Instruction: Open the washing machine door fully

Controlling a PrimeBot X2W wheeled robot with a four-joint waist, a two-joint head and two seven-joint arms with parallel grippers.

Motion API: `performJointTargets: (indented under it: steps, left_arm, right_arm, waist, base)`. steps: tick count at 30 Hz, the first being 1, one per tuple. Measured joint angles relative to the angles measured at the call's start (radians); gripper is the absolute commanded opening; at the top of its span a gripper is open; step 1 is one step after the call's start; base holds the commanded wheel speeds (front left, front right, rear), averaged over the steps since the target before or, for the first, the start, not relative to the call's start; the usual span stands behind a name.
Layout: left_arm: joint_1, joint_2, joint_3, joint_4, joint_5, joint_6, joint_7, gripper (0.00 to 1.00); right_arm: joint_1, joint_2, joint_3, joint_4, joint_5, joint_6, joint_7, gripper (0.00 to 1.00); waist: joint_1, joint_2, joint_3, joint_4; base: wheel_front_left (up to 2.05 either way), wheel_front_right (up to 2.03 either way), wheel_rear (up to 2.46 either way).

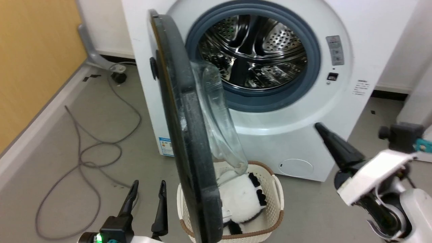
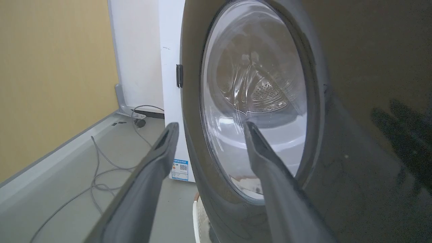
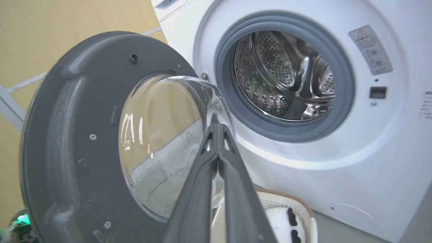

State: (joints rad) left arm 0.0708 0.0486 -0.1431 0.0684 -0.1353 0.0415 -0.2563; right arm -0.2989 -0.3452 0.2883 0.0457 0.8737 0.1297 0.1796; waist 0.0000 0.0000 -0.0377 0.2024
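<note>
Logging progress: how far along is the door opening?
Done: the washing machine door is unlatched and stands partway open, the drum exposed. In hand: nothing gripped; the left gripper is open by its outer face, the right gripper shut. Left: swinging it wider.

White washing machine (image 1: 337,111); dark grey door (image 1: 189,135); perforated silver drum (image 1: 266,44); cream basket (image 1: 275,206).

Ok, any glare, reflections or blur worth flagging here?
Head view: bright glints on the steel drum, lighting otherwise even. Left wrist view: the glossy washing machine door carries a dark reflection, likely the open left pincer; its glass bowl warps the drum behind. Right wrist view: the washing machine looks slightly smeared, the shut right pincer soft.
</note>
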Motion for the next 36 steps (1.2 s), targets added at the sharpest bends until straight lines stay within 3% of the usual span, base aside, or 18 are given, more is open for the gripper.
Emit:
performJointTargets:
  steps: [4, 8, 16, 22, 23, 24, 36]
  left_arm:
    - [0.005, 0.0, 0.022, -0.015, -0.002, -0.001, 0.0, 1.0]
    - [0.023, 0.0, 0.037, -0.028, -0.001, -0.011, 0.0, 1.0]
    - [0.055, 0.0, 0.041, -0.029, -0.009, -0.02, 0.0, 1.0]
    - [0.058, 0.0, 0.04, -0.029, -0.009, -0.02, 0.0, 1.0]
    - [0.059, 0.0, 0.041, -0.028, -0.009, -0.022, 0.0, 1.0]
    - [0.059, 0.0, 0.04, -0.028, -0.009, -0.023, 0.0, 1.0]
    - [0.067, 0.0, 0.06, -0.082, -0.009, -0.022, 0.0, 1.0]
  right_arm:
    - [0.03, -0.053, 0.004, -0.013, -0.197, 0.0, -0.202, 0.0]
    - [0.1, -0.02, -0.081, 0.006, -0.334, 0.0, -0.317, 0.0]
    - [0.298, 0.165, -0.223, 0.001, -0.513, 0.0, -0.371, 0.0]
    - [0.398, 0.244, -0.277, 0.001, -0.589, 0.0, -0.354, 0.0]
    - [0.409, 0.249, -0.283, 0.007, -0.599, 0.0, -0.347, 0.32]
    - [0.417, 0.253, -0.285, 0.009, -0.607, 0.0, -0.347, 1.0]
    - [0.435, 0.281, -0.309, 0.006, -0.616, 0.0, -0.349, 1.0]
  waist:
    - [0.0, 0.0, -0.004, -0.032]
    - [0.0, 0.0, -0.005, -0.069]
    - [0.0, 0.0, -0.003, -0.118]
    - [0.0, 0.0, 0.001, -0.131]
    - [0.0, 0.0, 0.001, -0.131]
    - [0.0, 0.0, 0.0, -0.132]
    - [0.0001, 0.0, 0.003, -0.113]
  base:
    - [0.0, 0.0, 0.0]
    - [0.0, 0.0, 0.0]
    - [0.0, 0.0, 0.0]
    - [0.0, 0.0, 0.0]
    - [0.0, 0.0, 0.0]
    - [0.0, 0.0, 0.0]
    - [0.0, 0.0, 0.0]
